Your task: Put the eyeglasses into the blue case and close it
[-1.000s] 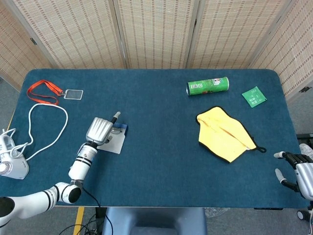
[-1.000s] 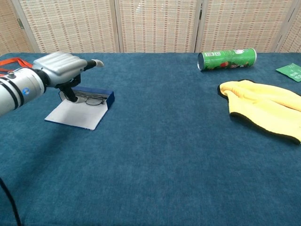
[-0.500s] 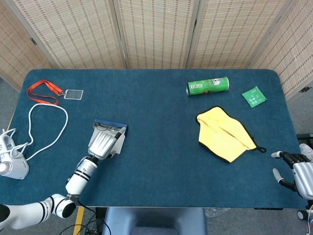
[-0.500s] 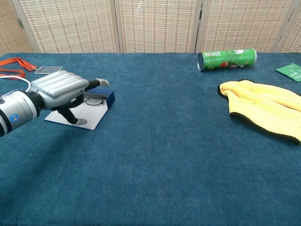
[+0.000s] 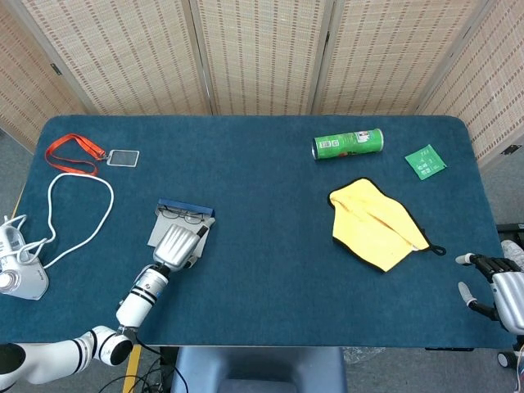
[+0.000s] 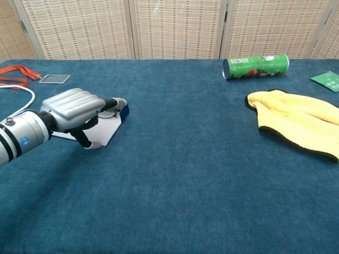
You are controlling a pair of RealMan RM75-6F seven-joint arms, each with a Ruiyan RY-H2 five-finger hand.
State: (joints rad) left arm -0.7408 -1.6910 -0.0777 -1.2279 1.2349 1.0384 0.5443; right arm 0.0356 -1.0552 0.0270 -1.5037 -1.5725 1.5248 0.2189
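Note:
The blue case (image 5: pixel 185 205) lies open at the table's left, its pale lid (image 5: pixel 155 236) flat toward the front edge. The eyeglasses (image 5: pixel 185 217) lie inside the case. My left hand (image 5: pixel 177 244) hovers over the lid's right part with its fingers loosely bent and nothing in them. In the chest view the left hand (image 6: pixel 74 108) hides most of the case (image 6: pixel 123 110), and its thumb reaches down to the near edge of the lid (image 6: pixel 108 133). My right hand (image 5: pixel 494 288) hangs off the table's front right corner, fingers apart and holding nothing.
A green can (image 5: pixel 347 144) lies on its side at the back right, with a green packet (image 5: pixel 426 161) beyond it. A yellow cloth (image 5: pixel 375 223) is spread on the right. At the left are a red lanyard (image 5: pixel 75 153), a white cable (image 5: pixel 82 196) and a white device (image 5: pixel 20 274).
My left hand has drawn back from above the case toward the front and come down over the lid, uncovering the eyeglasses. The right hand has barely moved.

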